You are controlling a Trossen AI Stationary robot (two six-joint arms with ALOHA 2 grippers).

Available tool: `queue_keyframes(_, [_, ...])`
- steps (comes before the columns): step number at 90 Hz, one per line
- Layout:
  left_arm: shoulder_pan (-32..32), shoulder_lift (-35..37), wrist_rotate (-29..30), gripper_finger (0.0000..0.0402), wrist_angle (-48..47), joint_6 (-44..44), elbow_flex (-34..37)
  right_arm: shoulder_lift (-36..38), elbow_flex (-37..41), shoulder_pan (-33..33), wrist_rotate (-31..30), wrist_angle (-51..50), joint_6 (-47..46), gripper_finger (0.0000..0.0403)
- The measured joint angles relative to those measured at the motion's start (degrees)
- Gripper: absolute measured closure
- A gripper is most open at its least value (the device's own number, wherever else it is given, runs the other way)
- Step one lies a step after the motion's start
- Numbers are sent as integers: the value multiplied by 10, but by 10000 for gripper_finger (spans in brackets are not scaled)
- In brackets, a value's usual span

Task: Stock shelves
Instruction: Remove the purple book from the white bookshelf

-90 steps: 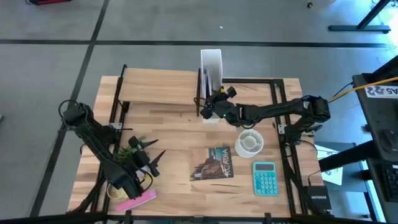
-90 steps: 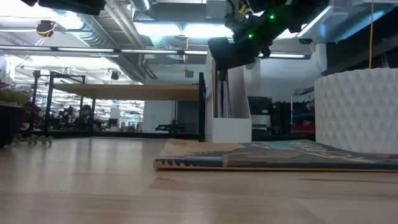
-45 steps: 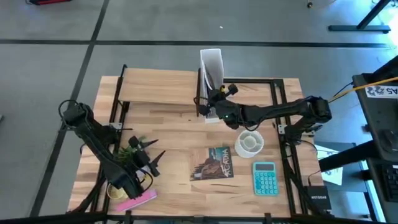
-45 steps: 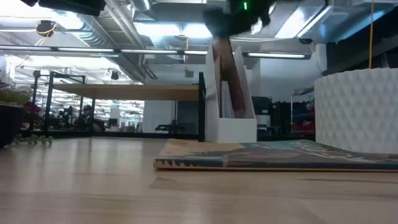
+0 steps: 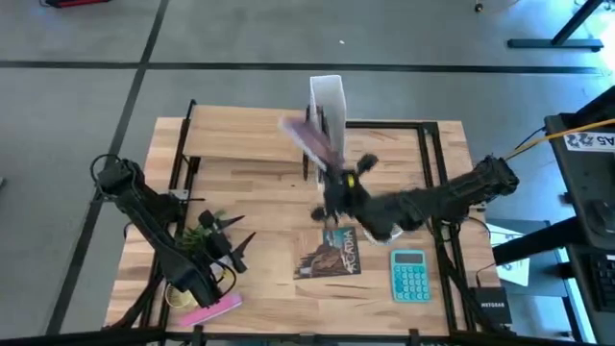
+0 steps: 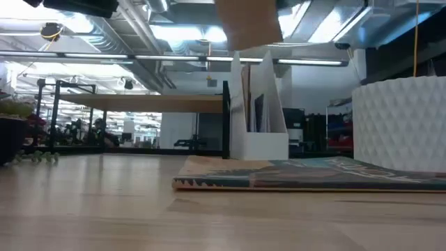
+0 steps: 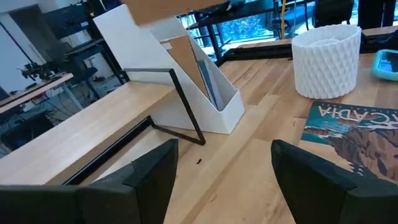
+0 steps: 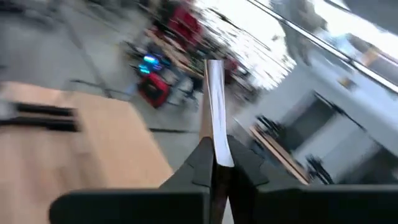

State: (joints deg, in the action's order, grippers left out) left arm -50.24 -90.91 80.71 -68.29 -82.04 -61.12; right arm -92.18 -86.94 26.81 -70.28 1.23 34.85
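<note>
Grey concrete floor surrounds your light-wood table (image 5: 259,240), and the low view looks across it into a bright workshop.

Compared with a second ago, your right gripper (image 5: 330,188) has pulled back from the file box (image 5: 326,101) toward the table's middle, lifting a flat item out with it. A second ago that gripper sat right at the box's front end; half a second ago it was still there, tipping the item up. Now the item (image 5: 312,142) blurs across the space between box and gripper in the high view, and shows as a tan slab (image 6: 247,21) above the box in the low view. In the right wrist view the fingers are clamped on its thin edge (image 8: 215,118), so the gripper is gripping it. What kind of item it is I cannot tell.

The file box is white, tall and narrow, standing upright at the table's far edge just beside the right end of the shelf (image 5: 245,135), with other flat things inside (image 7: 205,78). The shelf is a raised light-wood plank on a black frame, bare on top.

Your left gripper (image 5: 231,252) waits near the front left, jaws spread with nothing between them, unchanged. A book (image 5: 332,252), a white cup (image 7: 324,59) and a teal calculator (image 5: 410,274) lie front right, as before.
</note>
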Motion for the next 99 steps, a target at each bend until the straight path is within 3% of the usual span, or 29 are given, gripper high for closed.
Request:
queue_keyframes(24, [0, 0, 4, 163, 0, 0, 0, -38, -1, 106, 69, -155, -218, 402])
queue_keyframes(40, [0, 0, 5, 163, 0, 0, 0, -70, -88, 99, 171, -483, -515, 402])
queue_keyframes(48, [1, 0, 5, 163, 0, 0, 0, -104, -156, 94, 193, -629, -603, 402])
queue_keyframes(57, [4, 0, 9, 163, 0, 0, 0, -155, -244, 86, 202, -742, -641, 402])
queue_keyframes(73, [10, 0, 6, 163, 0, 0, 0, -260, -392, 51, 290, -914, -682, 402])
queue_keyframes(99, [12, 0, 5, 163, -1, 2, 0, -399, -450, 19, 348, -910, -631, 403])
